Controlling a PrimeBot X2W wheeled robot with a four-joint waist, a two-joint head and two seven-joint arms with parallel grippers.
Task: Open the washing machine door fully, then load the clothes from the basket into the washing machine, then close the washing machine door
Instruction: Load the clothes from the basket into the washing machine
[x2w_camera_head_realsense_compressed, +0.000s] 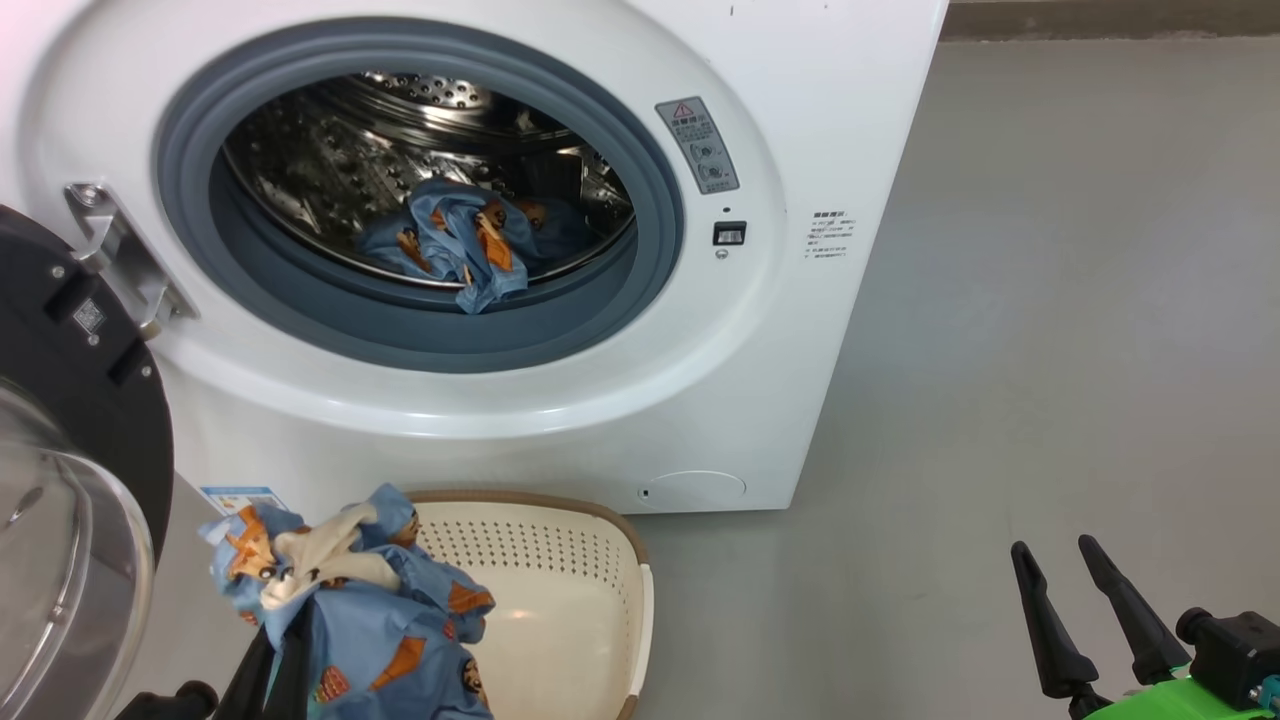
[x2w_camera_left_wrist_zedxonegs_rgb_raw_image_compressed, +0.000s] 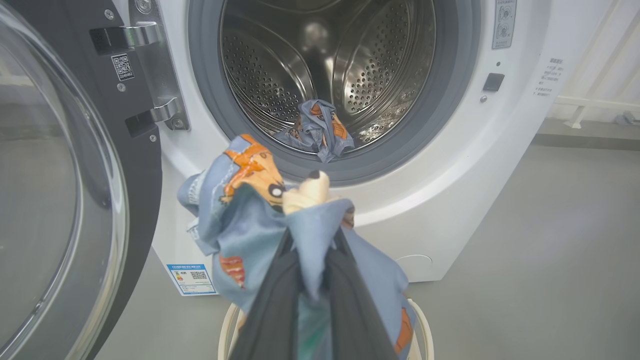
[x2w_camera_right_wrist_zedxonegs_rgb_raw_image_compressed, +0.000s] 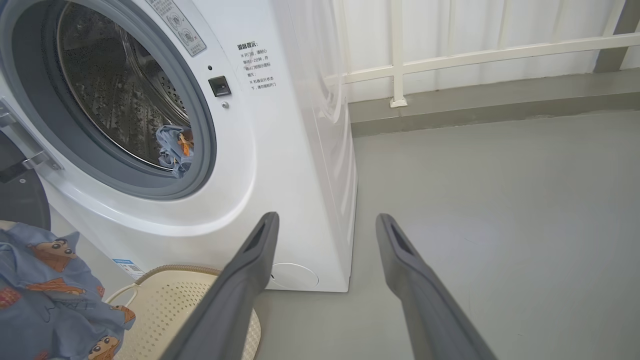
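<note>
- left end effector (x2w_camera_left_wrist_zedxonegs_rgb_raw_image_compressed: 312, 245): two long dark fingers pressed together, clamped on a small light-blue fabric garment (x2w_camera_head_realsense_compressed: 380, 610) w/ orange-brown cartoon print + cream-white lining. Cloth bunches over the tips, so they're mostly hidden; finger bases cut off at frame bottom.
- that garment hangs just above the cream-white perforated plastic basket (x2w_camera_head_realsense_compressed: 530, 545) w/ brown woven-look rim. It covers the basket's left part, so can't tell what lies under it.
- large round door (x2w_camera_head_realsense_compressed: 100, 380), glossy black rim + bulging clear glass bowl, stands wide open on a metal hinge (x2w_camera_head_realsense_compressed: 120, 250); cut off by frame's left edge.
- big white boxy washing machine (x2w_camera_head_realsense_compressed: 820, 100): top out of frame. Steel perforated drum (x2w_camera_left_wrist_zedxonegs_rgb_raw_image_compressed: 260, 65) shiny, ribbed; grey rubber gasket (x2w_camera_head_realsense_compressed: 420, 340) smooth, matte.
- second light-blue printed garment (x2w_camera_head_realsense_compressed: 460, 245) crumpled at drum front, one fold drooping over the lip.
- blue energy label (x2w_camera_left_wrist_zedxonegs_rgb_raw_image_compressed: 192, 279): partly behind the held cloth in head view, text too small to read. Round service flap (x2w_camera_head_realsense_compressed: 695, 488) low on machine front.
- right end effector (x2w_camera_right_wrist_zedxonegs_rgb_raw_image_compressed: 327, 220): fingers spread apart, nothing btw them, over smooth grey floor (x2w_camera_head_realsense_compressed: 1050, 300), well apart from machine; green-black body cut off at corner.
</note>
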